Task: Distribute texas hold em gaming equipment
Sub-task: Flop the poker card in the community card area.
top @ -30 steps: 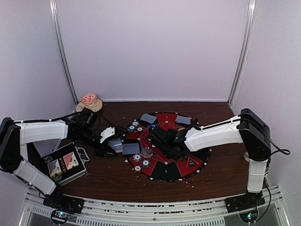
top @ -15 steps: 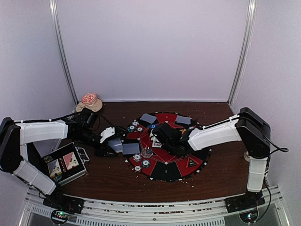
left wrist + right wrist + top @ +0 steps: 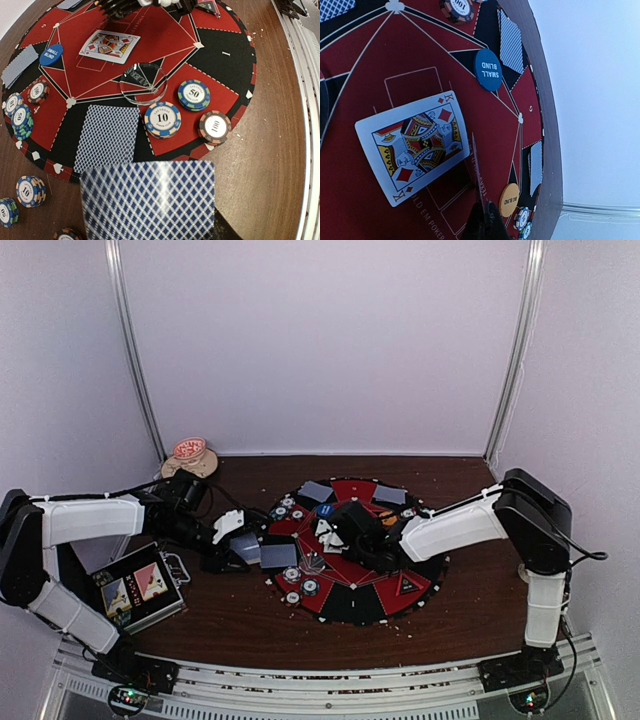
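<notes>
We saw the left jaws pinching a deck of blue-backed cards, the right jaws closed on a thin card

A round thing with a red-and-white top stands on a flat beige disc at the far left corner of the table. A metal case showing 2 card pictures lies flat by the left edge, nearer the front.

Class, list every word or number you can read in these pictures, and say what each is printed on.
"SMALL BLIND": blue button.
"BIG BLIND": orange button.
"10": blue chip.
"50": green chip.
"100": dark chip.
"K": king of diamonds card.
"EM POKER", partly hidden: mat.
The chips' rim lettering and the word on the clear disc: too small or blurred.
</notes>
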### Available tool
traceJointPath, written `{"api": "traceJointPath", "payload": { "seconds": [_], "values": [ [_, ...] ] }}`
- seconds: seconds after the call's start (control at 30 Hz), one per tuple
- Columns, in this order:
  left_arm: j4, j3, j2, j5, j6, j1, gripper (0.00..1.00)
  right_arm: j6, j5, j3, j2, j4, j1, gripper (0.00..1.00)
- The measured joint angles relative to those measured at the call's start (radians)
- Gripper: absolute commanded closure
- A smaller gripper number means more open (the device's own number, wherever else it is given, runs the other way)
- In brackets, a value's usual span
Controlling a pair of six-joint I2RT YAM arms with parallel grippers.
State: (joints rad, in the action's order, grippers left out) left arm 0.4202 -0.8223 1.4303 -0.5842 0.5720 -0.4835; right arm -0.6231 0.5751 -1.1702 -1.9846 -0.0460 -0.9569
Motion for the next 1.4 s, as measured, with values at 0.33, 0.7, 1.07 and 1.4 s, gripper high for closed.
{"api": "traceJointPath", "payload": {
  "seconds": [0.33,0.7,1.07,1.4],
  "values": [
    [0.0,0.0,0.0,0.0,0.0,0.0,0.55,-0.001,-0.034,-0.007,-0.064,0.002,-0.001,1.0],
    [0.0,0.0,0.0,0.0,0.0,0.0,0.54,0.004,-0.088,-0.019,-0.064,0.033,-0.014,0.88],
    [0.0,0.0,0.0,0.0,0.0,0.0,0.54,0.029,-0.11,-0.022,-0.063,0.084,-0.028,0.77],
    [0.0,0.0,0.0,0.0,0.0,0.0,0.54,0.051,-0.116,-0.031,-0.042,0.132,-0.053,0.69]
  ]
}}
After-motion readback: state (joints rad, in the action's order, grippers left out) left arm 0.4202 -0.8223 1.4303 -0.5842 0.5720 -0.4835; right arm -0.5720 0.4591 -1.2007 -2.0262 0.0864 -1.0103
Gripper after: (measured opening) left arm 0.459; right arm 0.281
